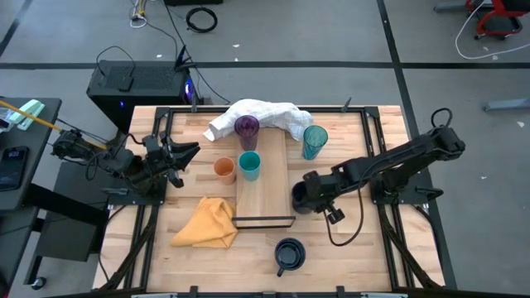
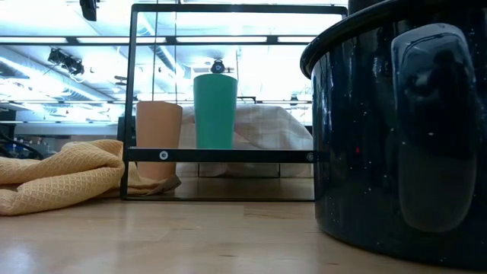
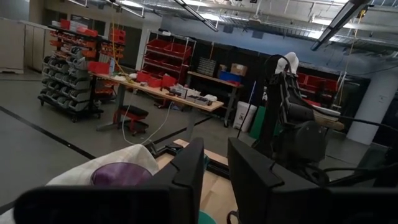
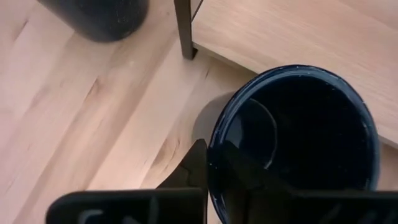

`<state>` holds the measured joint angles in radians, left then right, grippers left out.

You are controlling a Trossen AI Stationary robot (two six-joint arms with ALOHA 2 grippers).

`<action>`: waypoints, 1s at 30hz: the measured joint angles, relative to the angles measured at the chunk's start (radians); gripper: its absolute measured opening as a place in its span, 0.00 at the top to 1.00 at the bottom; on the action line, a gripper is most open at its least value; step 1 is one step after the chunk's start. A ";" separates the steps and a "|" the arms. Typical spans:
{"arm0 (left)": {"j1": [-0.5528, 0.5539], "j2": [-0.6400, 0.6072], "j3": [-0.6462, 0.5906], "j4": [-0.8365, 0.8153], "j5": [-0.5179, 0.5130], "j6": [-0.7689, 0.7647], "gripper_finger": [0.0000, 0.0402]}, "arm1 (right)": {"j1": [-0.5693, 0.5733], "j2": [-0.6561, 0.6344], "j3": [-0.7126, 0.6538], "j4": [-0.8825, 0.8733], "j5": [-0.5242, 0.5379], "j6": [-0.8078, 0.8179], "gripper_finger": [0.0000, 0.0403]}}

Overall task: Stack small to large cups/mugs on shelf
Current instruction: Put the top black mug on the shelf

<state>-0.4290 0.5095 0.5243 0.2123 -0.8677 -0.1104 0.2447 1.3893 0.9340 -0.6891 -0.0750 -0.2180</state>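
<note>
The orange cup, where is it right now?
High view: the orange cup stands on the tabletop left of the shelf, beside the short teal cup.

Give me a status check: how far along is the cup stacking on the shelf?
Early. Done: the short teal cup and purple tumbler stand separately on the shelf; nothing is nested. In hand: the right claw is shut on a navy mug's rim, beside the shelf. Left: the orange cup, teal tumbler and second navy mug sit off it. The left claw waits at the left.
</note>
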 joint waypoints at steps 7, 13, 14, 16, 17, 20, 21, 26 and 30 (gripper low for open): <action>0.000 0.000 0.000 0.000 0.000 0.002 0.79 | 0.001 -0.036 0.000 -0.034 0.001 0.035 0.95; 0.000 0.000 0.000 0.000 0.000 0.012 0.80 | 0.001 -0.068 0.000 -0.066 0.023 0.035 0.95; 0.000 0.000 0.000 0.000 -0.001 0.013 0.81 | 0.001 -0.071 0.000 -0.069 0.023 0.036 0.96; 0.000 0.000 0.000 0.000 -0.001 0.013 0.80 | 0.001 -0.077 0.000 -0.075 0.024 0.036 0.96; 0.000 0.000 0.000 0.000 -0.001 0.013 0.80 | 0.001 -0.079 0.001 -0.076 0.033 0.036 0.96; 0.000 0.000 0.000 0.000 -0.003 0.013 0.79 | 0.013 -0.082 0.031 -0.103 0.097 0.031 0.96; 0.000 0.000 0.000 0.000 -0.003 0.013 0.79 | 0.013 -0.082 0.046 -0.108 0.112 0.027 0.96; 0.000 0.000 0.000 0.000 -0.003 0.016 0.80 | 0.013 -0.082 0.121 -0.135 0.138 0.021 0.96; 0.000 0.000 0.000 0.000 -0.003 0.017 0.81 | 0.014 -0.081 0.178 -0.182 0.183 0.001 0.96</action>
<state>-0.4286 0.5096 0.5243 0.2119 -0.8711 -0.0937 0.2588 1.3079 1.1116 -0.8714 0.1076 -0.2174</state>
